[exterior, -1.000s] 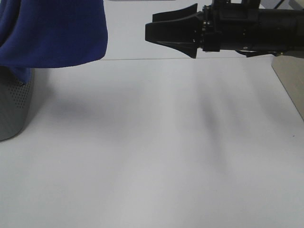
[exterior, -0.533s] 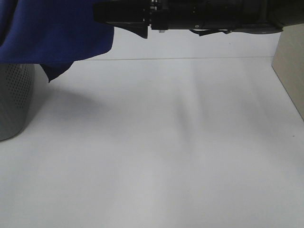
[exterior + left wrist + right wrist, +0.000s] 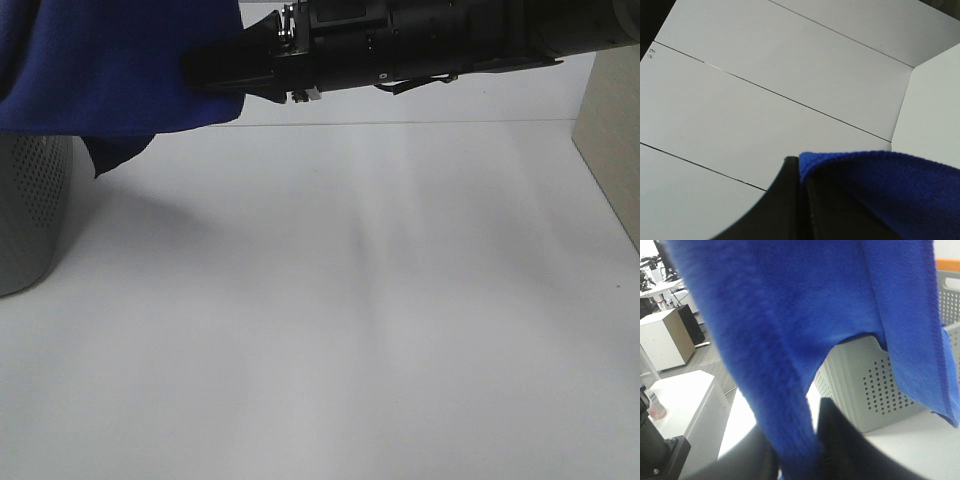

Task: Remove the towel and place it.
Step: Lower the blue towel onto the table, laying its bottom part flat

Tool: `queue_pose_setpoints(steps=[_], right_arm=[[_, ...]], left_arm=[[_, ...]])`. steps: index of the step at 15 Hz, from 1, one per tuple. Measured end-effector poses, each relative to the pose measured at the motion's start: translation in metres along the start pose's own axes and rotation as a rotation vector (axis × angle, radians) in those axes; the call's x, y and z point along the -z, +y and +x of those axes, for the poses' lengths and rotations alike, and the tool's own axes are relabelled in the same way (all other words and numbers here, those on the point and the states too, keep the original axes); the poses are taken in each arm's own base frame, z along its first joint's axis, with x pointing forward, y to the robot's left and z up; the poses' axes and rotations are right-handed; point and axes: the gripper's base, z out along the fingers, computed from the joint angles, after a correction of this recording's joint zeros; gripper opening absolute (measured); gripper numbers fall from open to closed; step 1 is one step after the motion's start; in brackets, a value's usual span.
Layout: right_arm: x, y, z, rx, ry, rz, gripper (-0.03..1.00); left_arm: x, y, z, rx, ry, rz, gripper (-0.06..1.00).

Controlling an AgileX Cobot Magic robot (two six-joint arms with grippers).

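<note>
The royal-blue towel (image 3: 110, 70) hangs at the top left of the exterior view, lifted above the grey perforated basket (image 3: 30, 210), with one corner dangling beside the basket. My right gripper (image 3: 215, 75) reaches across from the right and is closing on the towel's right edge. In the right wrist view a fold of the towel (image 3: 790, 315) runs between the fingers (image 3: 840, 440), with the basket (image 3: 875, 385) behind it. In the left wrist view my left gripper (image 3: 800, 172) pinches the towel (image 3: 880, 185); both black fingers show. The left arm is hidden in the exterior view.
The white table (image 3: 330, 320) stretches in front of and to the right of the basket. A beige box (image 3: 610, 130) stands at the right edge. The right wrist view shows a white cabinet (image 3: 685, 400) beyond the table.
My right gripper was open near the middle. It has moved left and is closing on the towel's right edge. The towel has stayed at about the same height, and its corner still hangs free beside the basket.
</note>
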Motion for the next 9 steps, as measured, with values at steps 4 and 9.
queue_pose_setpoints(steps=[4, 9], right_arm=[[0.006, -0.002, 0.0, -0.119, 0.0, -0.001, 0.01], [0.012, 0.002, 0.002, -0.371, 0.197, 0.066, 0.01]], left_arm=[[0.0, -0.003, 0.002, 0.024, 0.022, 0.029, 0.0], [0.0, -0.007, 0.003, 0.242, 0.043, 0.072, 0.0]])
